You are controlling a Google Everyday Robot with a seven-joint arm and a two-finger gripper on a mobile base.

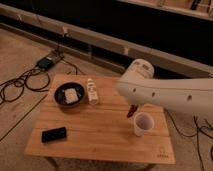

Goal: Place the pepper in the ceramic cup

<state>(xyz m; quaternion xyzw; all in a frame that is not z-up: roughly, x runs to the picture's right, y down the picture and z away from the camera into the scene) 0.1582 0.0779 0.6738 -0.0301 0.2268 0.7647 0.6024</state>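
Hanging under the bulky white arm (pixel 165 92), the claw (pixel 133 106) is closed on the top of the pepper (pixel 130 112) — the dark red pod dangles just left of the ceramic cup (pixel 142 124), near its rim, above the wooden surface (pixel 100 135). Well to the left stand a dark bowl (pixel 59 95) and a small bottle (pixel 92 91).

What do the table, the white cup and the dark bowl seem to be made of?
The table: probably pale wood, matte, with lengthwise grain. The cup: white ceramic by its look, with a thick rim. The bowl: dark, perhaps glazed ceramic; unclear. The gripper, under the arm, holds the pepper just left of the cup.
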